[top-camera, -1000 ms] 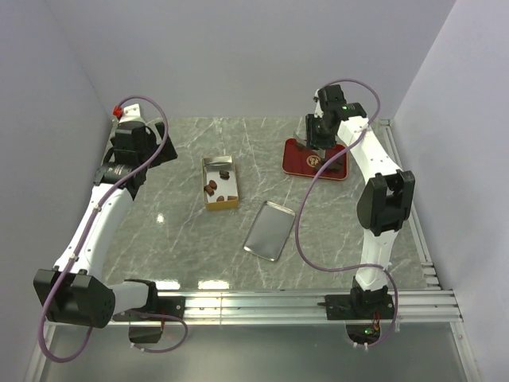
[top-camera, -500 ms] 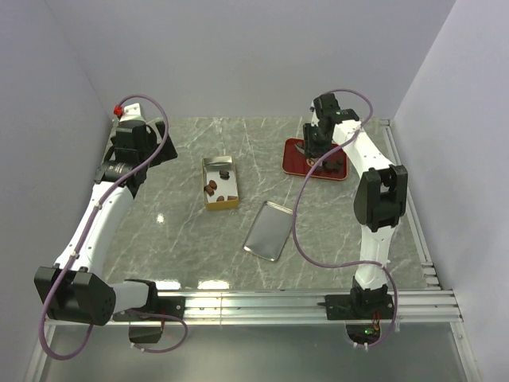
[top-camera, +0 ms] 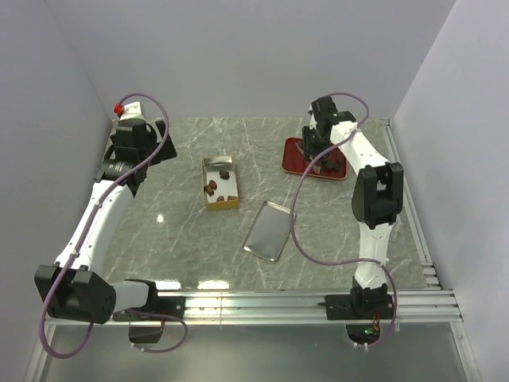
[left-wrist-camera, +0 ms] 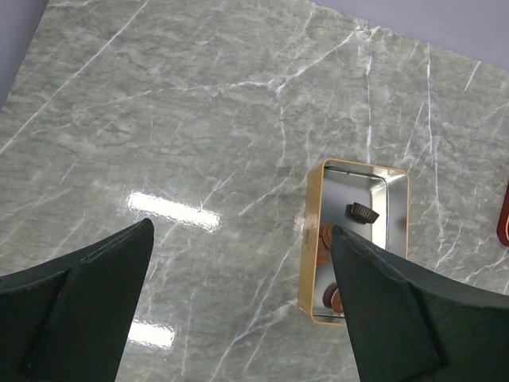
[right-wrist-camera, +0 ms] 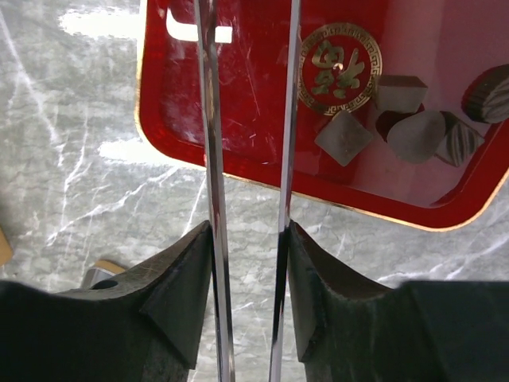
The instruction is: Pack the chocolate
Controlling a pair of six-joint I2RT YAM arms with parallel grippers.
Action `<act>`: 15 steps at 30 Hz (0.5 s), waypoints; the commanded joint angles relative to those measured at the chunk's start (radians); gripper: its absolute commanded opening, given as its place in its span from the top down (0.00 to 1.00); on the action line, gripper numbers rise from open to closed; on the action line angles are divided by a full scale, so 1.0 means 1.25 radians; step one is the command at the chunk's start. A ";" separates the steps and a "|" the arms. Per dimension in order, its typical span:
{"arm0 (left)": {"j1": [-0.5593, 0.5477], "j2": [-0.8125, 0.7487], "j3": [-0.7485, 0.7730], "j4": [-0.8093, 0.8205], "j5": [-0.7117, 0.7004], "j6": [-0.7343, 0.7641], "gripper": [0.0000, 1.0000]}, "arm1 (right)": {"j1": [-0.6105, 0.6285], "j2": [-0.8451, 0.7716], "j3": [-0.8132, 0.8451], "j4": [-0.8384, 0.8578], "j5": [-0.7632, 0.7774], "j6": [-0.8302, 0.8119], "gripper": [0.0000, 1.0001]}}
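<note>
1. Since a second before, the right gripper [right-wrist-camera: 248, 231] had moved down over the red tray [right-wrist-camera: 171, 95], while the left gripper [left-wrist-camera: 240, 231] had kept its place.
2. Six pieces of chocolate [right-wrist-camera: 421, 135] lay in that tray, clustered just right of the right gripper's line and clear of it. At least four more lay in the gold tin [left-wrist-camera: 312, 239], one partly hidden behind the left gripper's right finger.
3. Each piece was too squat to show a heading. The tray cluster was strung along the tray's long side, across the right gripper's reach. Those in the tin lined up along its long axis, running away from the left gripper.
4. The right gripper was clamped on one pair of thin metal tongs [right-wrist-camera: 208, 119], with a finger pressed against each blade. The blades ran forward over the tray, parallel with a gap between them, and their tips were out of view.
5. The left gripper hung high with its fingers spread wide and nothing between them. The tin sat ahead and to its right.
6. One silver lid [top-camera: 269, 231] lay flat on the marble table [left-wrist-camera: 199, 103] between the two grippers, apart from tin and tray.
</note>
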State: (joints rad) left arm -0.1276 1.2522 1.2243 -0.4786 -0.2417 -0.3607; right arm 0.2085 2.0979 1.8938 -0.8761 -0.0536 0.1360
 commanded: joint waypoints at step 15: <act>0.004 -0.005 0.024 0.018 -0.004 0.003 0.01 | -0.011 -0.064 0.002 -0.026 -0.005 -0.016 0.70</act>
State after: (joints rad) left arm -0.1276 1.2549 1.2289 -0.4770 -0.2432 -0.3607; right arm 0.2039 2.1242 1.8938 -0.8917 -0.0536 0.1284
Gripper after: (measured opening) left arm 0.995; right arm 0.374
